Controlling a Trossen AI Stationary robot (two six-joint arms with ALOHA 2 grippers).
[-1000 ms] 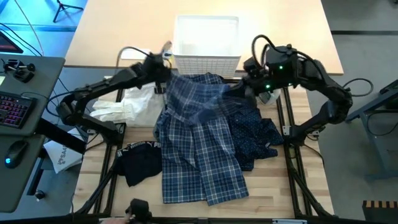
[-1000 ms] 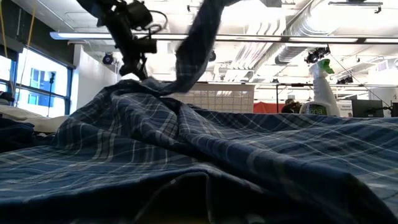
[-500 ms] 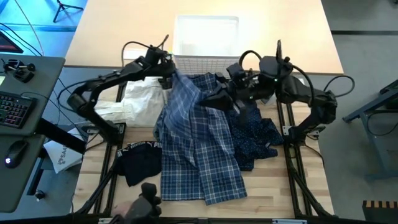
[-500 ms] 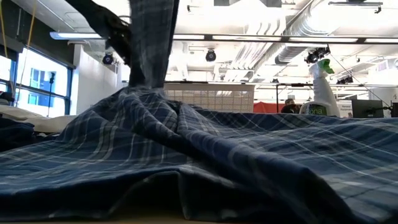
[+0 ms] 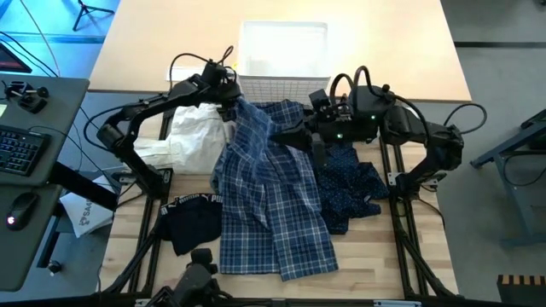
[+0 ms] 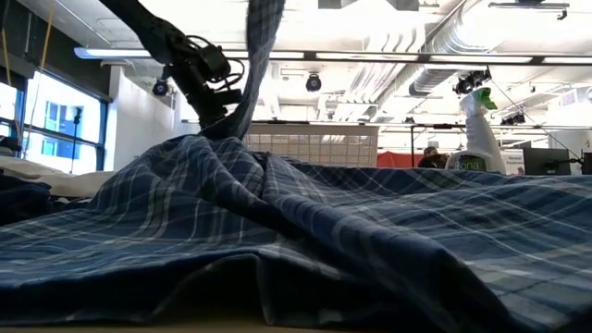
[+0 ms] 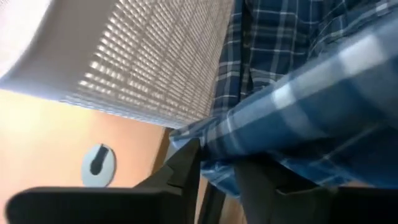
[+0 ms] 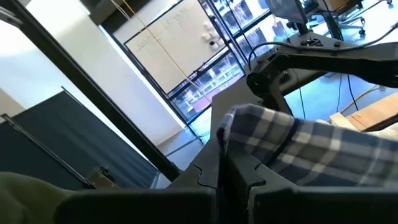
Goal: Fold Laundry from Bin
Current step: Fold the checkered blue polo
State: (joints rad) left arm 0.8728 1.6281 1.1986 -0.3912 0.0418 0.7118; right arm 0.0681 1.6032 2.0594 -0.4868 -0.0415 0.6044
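The blue-white plaid shirt [image 5: 269, 200] lies spread down the middle of the table, its far part raised. My left gripper [image 5: 232, 101] is slightly open around the shirt just in front of the white lattice bin [image 5: 283, 55]. My right gripper [image 5: 288, 136] is shut on the shirt a little nearer and to the right. The navy dotted trousers [image 5: 351, 179] lie partly under the shirt's right side. The white cloth [image 5: 189, 141] lies on the left, and the black Puma piece [image 5: 192, 222] lies near left. In the low view a strip of shirt [image 6: 259, 55] rises beside the left arm [image 6: 194, 69]. My left gripper is opening, with a bunched edge of the plaid shirt [image 7: 249, 134] between its two fingers [image 7: 183, 171], close to the bin's lattice wall [image 7: 155, 62]. The cloth hangs below the hold, and the rest lies on the table. My right gripper pinches a folded edge of the plaid shirt [image 8: 280, 146] between its fingers [image 8: 208, 174], coming level from the table's right side. That part is lifted off the table; how many layers, I cannot tell.
The bin stands at the far edge, right behind both grippers. A spray bottle [image 6: 481, 129] shows at the right in the low view. A dark object [image 5: 198, 277] sits at the near edge. Black frame rails [image 5: 401, 222] run along the table's sides.
My right gripper has moved from the far right toward the table's left and a little nearer, carrying its part of the shirt over the middle. My left gripper has moved slightly lower. The shirt's far part has gathered into a narrow raised strip that now stands more upright.
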